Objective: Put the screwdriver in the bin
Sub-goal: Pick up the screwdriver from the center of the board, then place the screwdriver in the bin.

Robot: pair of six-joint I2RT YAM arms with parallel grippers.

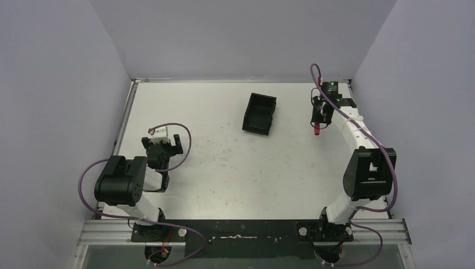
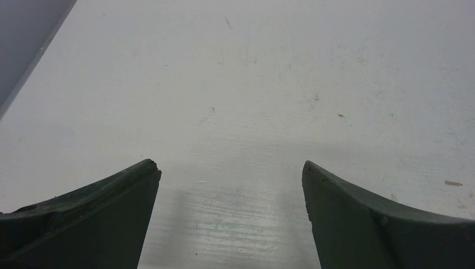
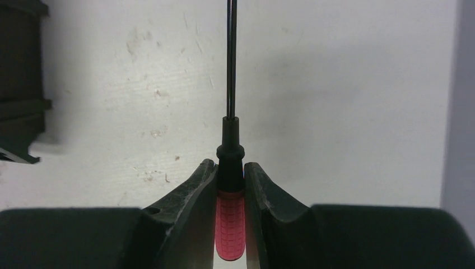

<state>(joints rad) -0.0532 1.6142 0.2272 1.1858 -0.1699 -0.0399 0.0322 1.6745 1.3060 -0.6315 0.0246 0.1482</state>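
My right gripper (image 3: 230, 168) is shut on the screwdriver (image 3: 230, 224). Its red handle sits between my fingers and its thin black shaft (image 3: 231, 61) points away from the wrist camera. In the top view the right gripper (image 1: 320, 115) is at the far right of the table with the red handle (image 1: 316, 129) showing below it. The black bin (image 1: 259, 114) stands open-topped to the left of that gripper, apart from it; its edge shows in the right wrist view (image 3: 19, 84). My left gripper (image 1: 162, 147) is open and empty over bare table at the near left (image 2: 229, 168).
Grey walls close in the white table (image 1: 224, 162) on the left, back and right. The right gripper is near the right wall (image 3: 462, 101). The left arm's purple cable (image 1: 182, 140) loops beside its wrist.
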